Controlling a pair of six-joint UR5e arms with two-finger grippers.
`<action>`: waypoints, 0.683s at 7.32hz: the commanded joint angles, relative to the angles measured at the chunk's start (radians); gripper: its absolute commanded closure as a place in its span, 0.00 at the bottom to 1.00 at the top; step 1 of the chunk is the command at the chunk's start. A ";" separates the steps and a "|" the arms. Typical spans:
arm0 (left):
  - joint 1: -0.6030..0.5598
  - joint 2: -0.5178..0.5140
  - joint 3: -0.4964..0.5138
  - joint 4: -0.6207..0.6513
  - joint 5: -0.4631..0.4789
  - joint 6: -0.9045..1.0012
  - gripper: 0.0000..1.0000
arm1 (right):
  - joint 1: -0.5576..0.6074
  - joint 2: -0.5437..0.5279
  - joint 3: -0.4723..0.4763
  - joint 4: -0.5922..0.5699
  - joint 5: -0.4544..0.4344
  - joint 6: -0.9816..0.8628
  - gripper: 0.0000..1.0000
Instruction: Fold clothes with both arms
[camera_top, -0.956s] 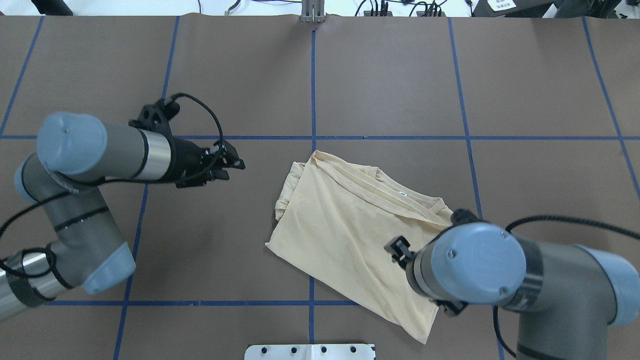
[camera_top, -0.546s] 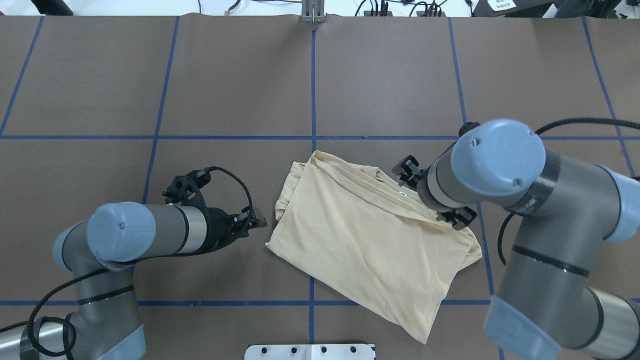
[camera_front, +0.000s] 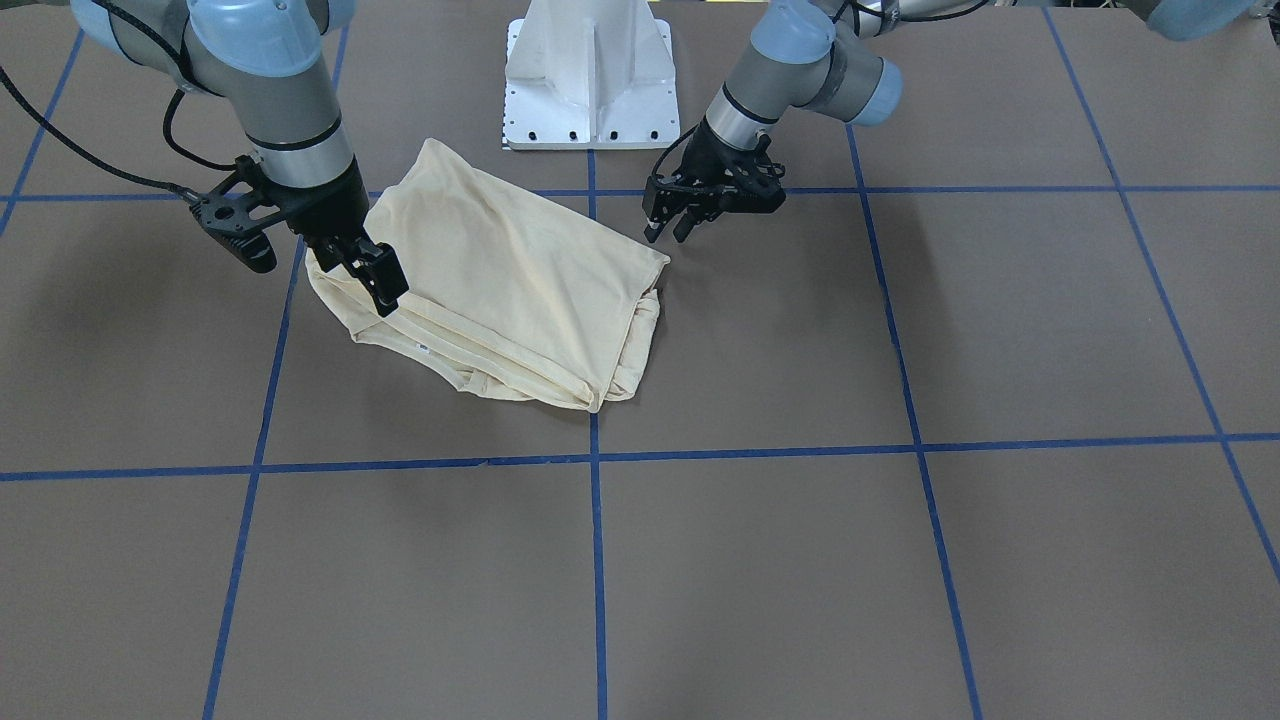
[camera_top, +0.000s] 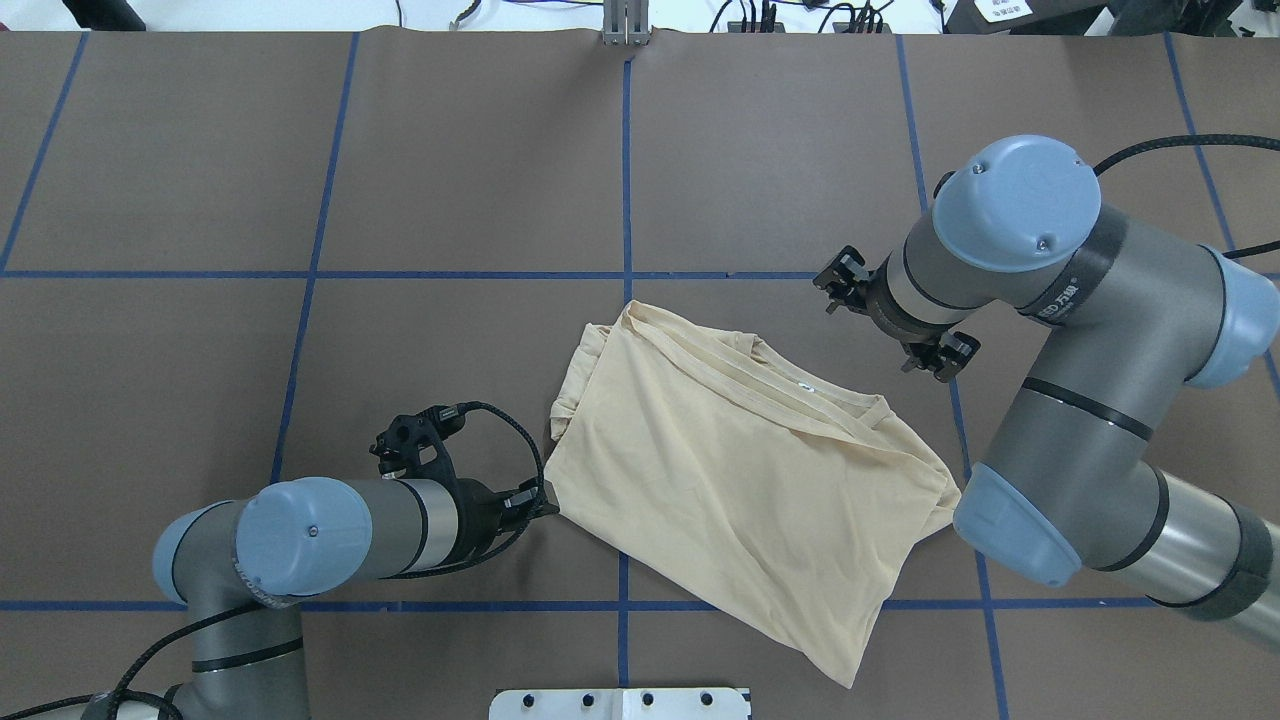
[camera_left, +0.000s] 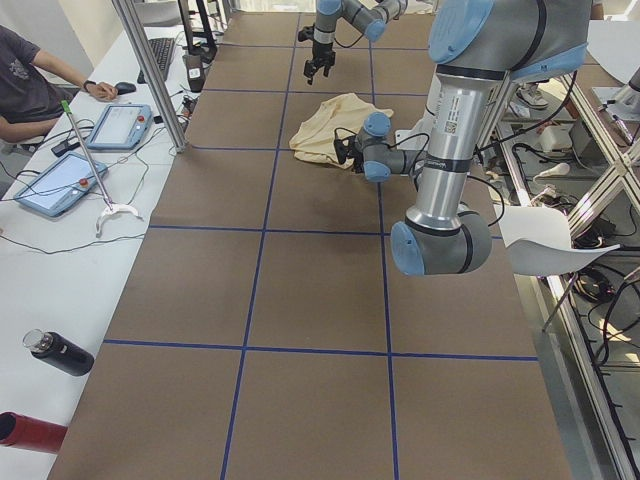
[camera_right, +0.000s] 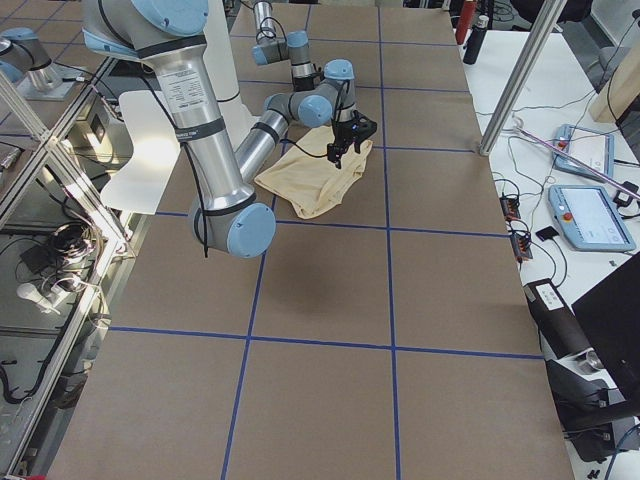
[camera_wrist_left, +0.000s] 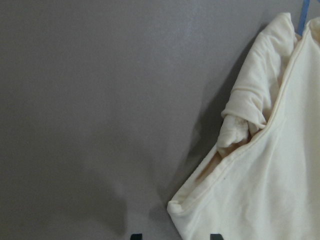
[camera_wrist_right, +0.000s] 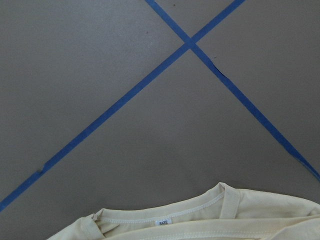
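The cream long-sleeved T-shirt lies partly folded on the brown table, just right of the centre blue tape line in the overhead view. Its long axis runs on a diagonal from far left to near right. The collar and its small white neck tag sit along the far-right edge, and the print is not visible. The left gripper is low at the shirt's near-left corner. Its two fingertips stand apart, and in the wrist view the rolled hem corner sits just ahead of the gap between them, with the cloth spreading to the right of that. That arm is plainly the closer of the two to a grasp point, and a short push forward along its current line should bring the corner between the jaws. The right gripper hangs above the table beside the collar edge. Its wrist camera shows the neckline only at the bottom of its view, so the shirt lies toward the robot from that pincer. Its fingers are spread wide. Judging by this layout, the next fold would hinge on the two arms taking opposite ends of the diagonal.
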 joint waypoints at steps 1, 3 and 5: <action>-0.007 -0.007 0.008 0.013 0.016 0.010 0.48 | 0.003 -0.004 -0.010 0.001 -0.002 -0.006 0.00; -0.010 -0.007 0.009 0.013 0.057 0.071 0.48 | 0.003 -0.004 -0.023 0.002 -0.005 -0.007 0.00; -0.007 -0.033 0.046 0.012 0.059 0.071 0.49 | 0.001 -0.004 -0.030 0.004 -0.005 -0.009 0.00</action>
